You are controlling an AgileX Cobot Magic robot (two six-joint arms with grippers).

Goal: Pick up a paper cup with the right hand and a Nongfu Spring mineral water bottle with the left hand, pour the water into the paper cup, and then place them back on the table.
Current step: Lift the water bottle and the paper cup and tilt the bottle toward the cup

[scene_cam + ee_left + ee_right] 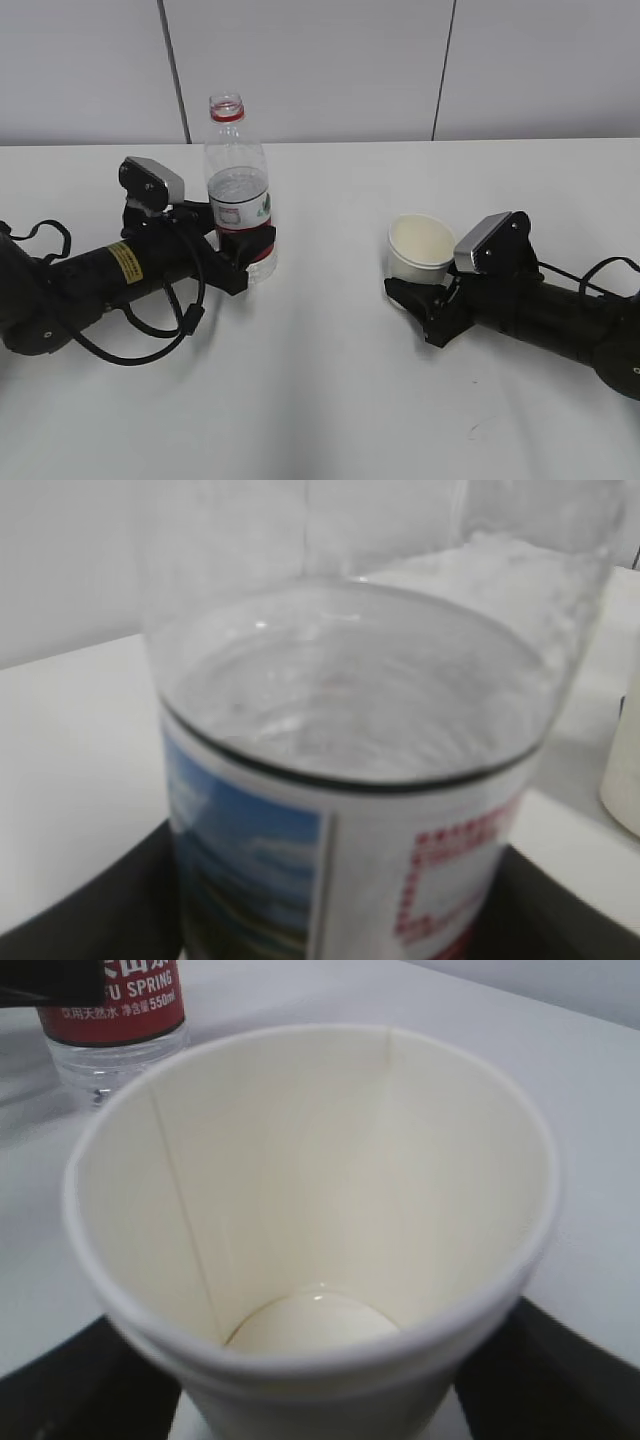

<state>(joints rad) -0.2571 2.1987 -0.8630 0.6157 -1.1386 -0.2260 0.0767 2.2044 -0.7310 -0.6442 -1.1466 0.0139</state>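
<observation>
The Nongfu Spring bottle (238, 190) stands upright on the table (320, 400) at the left, uncapped and about half full. My left gripper (246, 256) is shut on its labelled lower part. In the left wrist view the bottle (350, 780) fills the frame, with black fingers (80, 910) on both sides. The paper cup (420, 245) stands upright at the right, its base hidden by my right gripper (412, 298), which is shut on it. In the right wrist view the cup (300, 1160) shows a glossy bottom, and the bottle's (110, 1010) red label is behind it.
A grey panelled wall (320, 60) runs behind the table's far edge. White tabletop lies between the two arms and in front of them. The cup's side (625, 760) shows at the right edge of the left wrist view.
</observation>
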